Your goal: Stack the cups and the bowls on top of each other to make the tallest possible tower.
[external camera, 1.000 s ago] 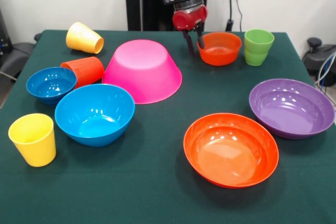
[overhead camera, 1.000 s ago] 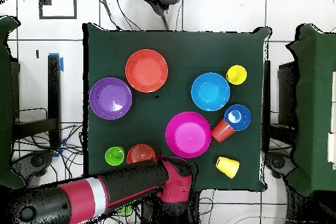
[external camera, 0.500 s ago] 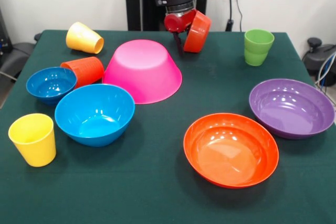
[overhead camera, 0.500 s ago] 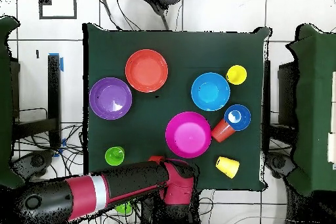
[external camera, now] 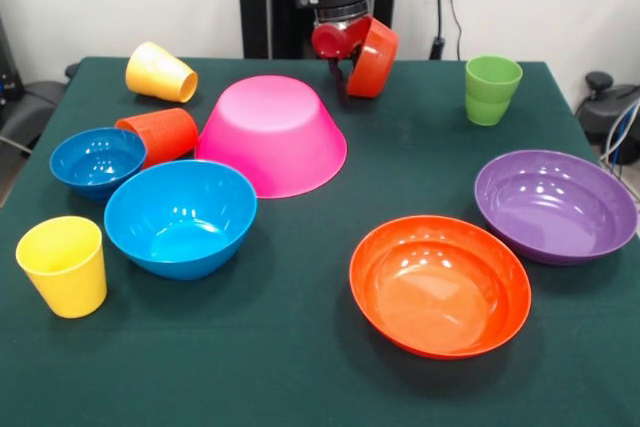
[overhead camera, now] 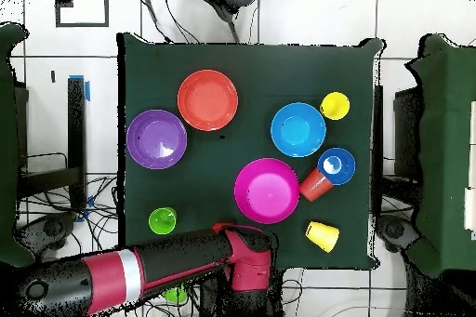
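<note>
You have the gripper (external camera: 345, 75) clamped on the rim of the small orange bowl (external camera: 373, 57), which is tipped on its side, down on the green table (external camera: 300, 347) at the far edge. The overhead view hides that bowl under the arm (overhead camera: 177, 259).

Just beside and below it in the front view sits the large pink bowl (external camera: 272, 134), upside down, with nothing on top of it. Touching the pink bowl's left side is the orange-red cup (external camera: 160, 135), lying on its side, and the small blue bowl (external camera: 97, 160) rests against that cup. The medium blue bowl (external camera: 181, 217) stands upright in front of the pink one, close to it.

You see 1 yellow cup (external camera: 160, 72) lying on its side at the far left, and the other yellow cup (external camera: 63, 265) upright at the near left corner. The green cup (external camera: 491, 90) stands upright at the far right. The wide shallow purple bowl (external camera: 556, 205) and the wide shallow orange bowl (external camera: 440, 284) sit open side up, near each other but apart, on the right half.
</note>
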`<state>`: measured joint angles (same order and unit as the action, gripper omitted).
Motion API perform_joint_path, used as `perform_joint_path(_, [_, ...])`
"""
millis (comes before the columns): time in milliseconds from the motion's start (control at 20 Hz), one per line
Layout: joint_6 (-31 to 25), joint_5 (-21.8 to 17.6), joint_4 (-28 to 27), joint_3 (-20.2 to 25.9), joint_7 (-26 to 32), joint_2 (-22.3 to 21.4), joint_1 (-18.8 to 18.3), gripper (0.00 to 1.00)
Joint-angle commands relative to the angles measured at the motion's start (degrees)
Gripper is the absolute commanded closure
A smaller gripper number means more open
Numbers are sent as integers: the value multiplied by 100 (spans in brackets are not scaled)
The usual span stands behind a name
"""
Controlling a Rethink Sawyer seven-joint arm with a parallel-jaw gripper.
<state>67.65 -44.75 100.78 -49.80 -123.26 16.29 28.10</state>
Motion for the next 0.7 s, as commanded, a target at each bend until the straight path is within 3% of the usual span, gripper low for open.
perform_joint_path(50, [-322, 123, -710, 569, 1300, 369, 60, 0])
perform_joint_path(700, [-335, 180, -738, 531, 1248, 427, 101, 0])
